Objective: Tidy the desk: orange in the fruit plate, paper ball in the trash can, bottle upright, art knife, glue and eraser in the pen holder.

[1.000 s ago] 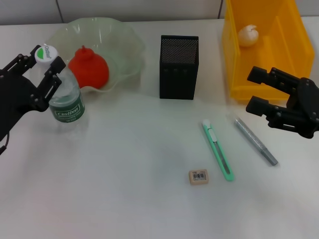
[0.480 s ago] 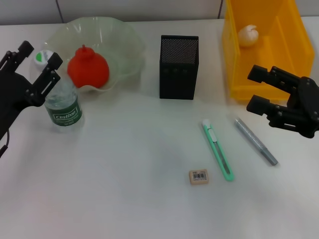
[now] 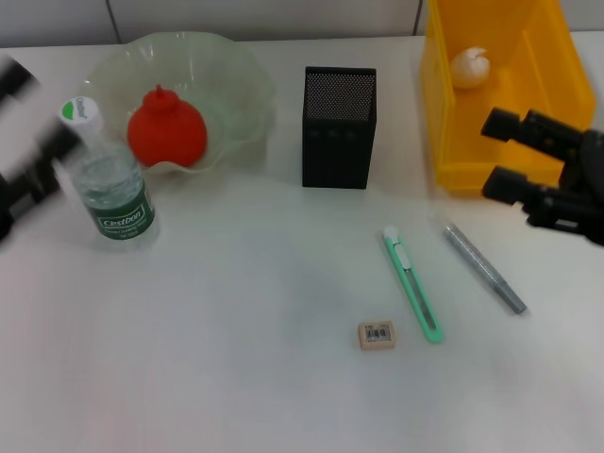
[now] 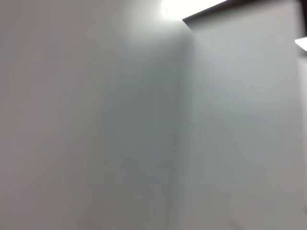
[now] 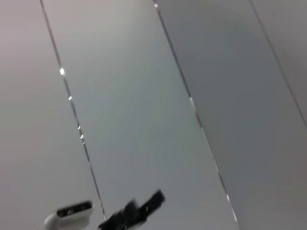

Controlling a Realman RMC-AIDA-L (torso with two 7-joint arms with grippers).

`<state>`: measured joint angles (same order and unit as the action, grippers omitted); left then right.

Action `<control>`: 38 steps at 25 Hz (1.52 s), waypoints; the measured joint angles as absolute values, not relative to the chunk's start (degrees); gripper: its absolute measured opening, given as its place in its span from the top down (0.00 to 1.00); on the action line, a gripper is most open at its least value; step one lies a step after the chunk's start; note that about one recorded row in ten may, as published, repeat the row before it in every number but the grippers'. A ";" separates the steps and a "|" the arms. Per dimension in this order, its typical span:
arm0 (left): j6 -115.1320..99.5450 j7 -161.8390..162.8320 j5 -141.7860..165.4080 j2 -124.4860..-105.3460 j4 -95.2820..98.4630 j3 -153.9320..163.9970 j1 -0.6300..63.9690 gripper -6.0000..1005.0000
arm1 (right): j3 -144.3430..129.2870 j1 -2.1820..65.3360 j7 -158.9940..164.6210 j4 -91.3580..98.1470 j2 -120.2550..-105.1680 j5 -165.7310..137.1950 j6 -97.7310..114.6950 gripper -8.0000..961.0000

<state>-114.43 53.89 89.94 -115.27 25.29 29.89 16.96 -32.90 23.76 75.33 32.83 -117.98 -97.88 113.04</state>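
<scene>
Looking down from my head, I am seeing the bottle (image 3: 107, 184) standing upright beside my blurred left claw (image 3: 24, 151), whose grip I cannot tell. The orange (image 3: 167, 130) is sitting in the plate (image 3: 241, 90), the paper ball (image 3: 469, 67) in the bin (image 3: 444, 142). My right claw (image 3: 528, 156), fingers apart, is hovering just beyond the glue (image 3: 484, 267); knife (image 3: 413, 283) and eraser (image 3: 377, 334) are lying nearer me, outside the holder (image 3: 338, 127). Both wrist views are showing nothing of the desk.

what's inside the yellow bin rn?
One crumpled paper ball lies in the yellow bin, at its far end. The right tool, open, sits in front of the bin's near right corner, so the floor there is hidden.
</scene>
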 joint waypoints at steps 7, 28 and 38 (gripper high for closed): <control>-112.38 59.21 101.32 -111.59 28.52 40.05 18.87 0.20 | -35.86 26.26 104.68 58.65 -115.20 -103.29 113.68 0.11; -103.15 63.85 108.74 -112.92 29.02 40.60 21.77 0.20 | -77.08 48.10 154.30 73.27 -119.49 -151.29 99.54 0.12; -101.65 63.90 108.80 -113.53 28.95 40.33 21.20 0.21 | -88.19 48.25 157.19 60.53 -119.75 -147.88 83.13 0.12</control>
